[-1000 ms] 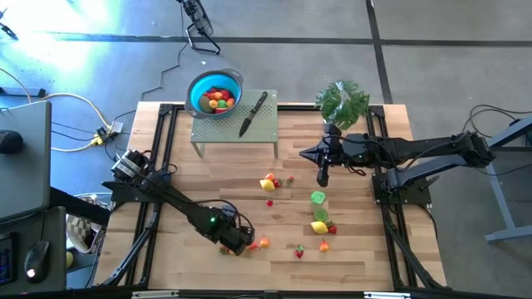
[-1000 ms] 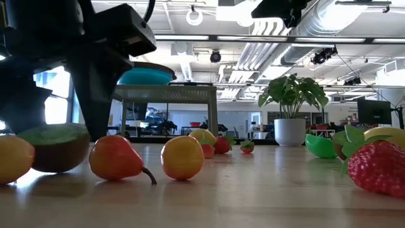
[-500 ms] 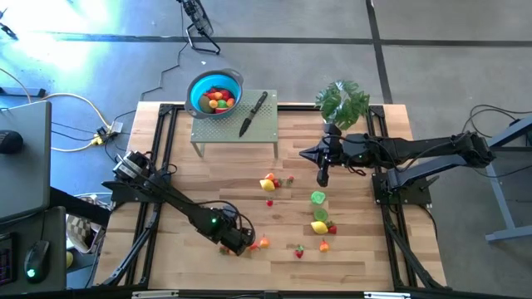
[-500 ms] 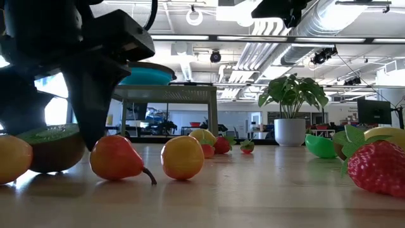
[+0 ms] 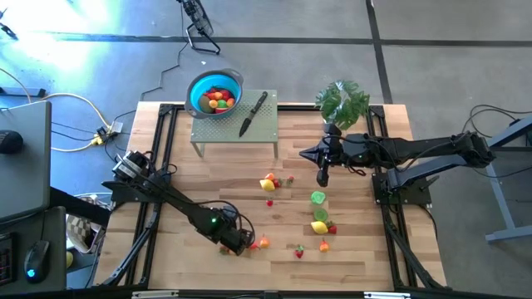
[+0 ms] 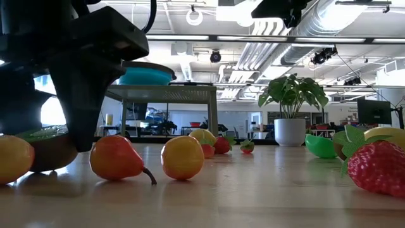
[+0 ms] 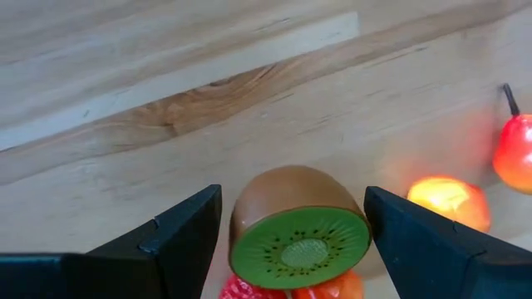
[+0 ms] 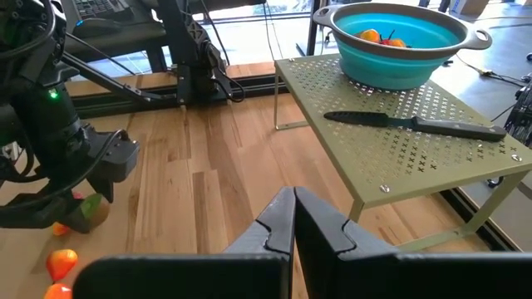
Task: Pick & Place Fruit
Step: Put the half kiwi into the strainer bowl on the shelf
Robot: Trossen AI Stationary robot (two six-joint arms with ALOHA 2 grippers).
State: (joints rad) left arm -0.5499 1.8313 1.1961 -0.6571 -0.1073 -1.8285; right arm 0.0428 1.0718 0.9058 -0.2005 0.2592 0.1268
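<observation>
Wide apart, the jaws of the left gripper stand one on each side of a brown halved toy kiwi with a green seeded face, a narrow gap showing on one side only, low at the front of the pale wooden plank table. Around it lie an orange toy pear with a dark stalk and a round yellow-orange toy fruit, with more pieces in the blue bowl on the green perforated metal stand. Pressed together on nothing, the right gripper hangs over the table's right side

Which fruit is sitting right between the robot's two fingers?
The halved kiwi, brown with a green seeded face, sits between the open left gripper; the other fruits lie outside its fingers.
</observation>
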